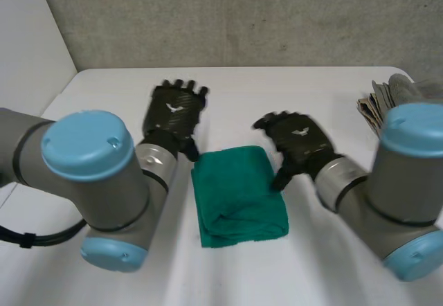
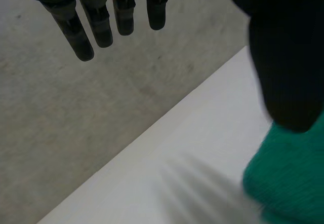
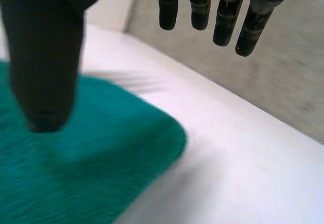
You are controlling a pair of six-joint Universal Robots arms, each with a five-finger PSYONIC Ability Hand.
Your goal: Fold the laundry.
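Now our left hand [image 1: 176, 112] and right hand [image 1: 301, 143] flank the cloth [image 1: 235, 195], fingers [image 3: 201, 11] straight, empty; a careless sweep could unfold it.

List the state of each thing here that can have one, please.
green cloth: folded, lying flat on the table.
left hand: open, fingers straight, holding nothing.
right hand: open, fingers straight, thumb over the cloth's edge.
grey stack: piled at the table's right edge.
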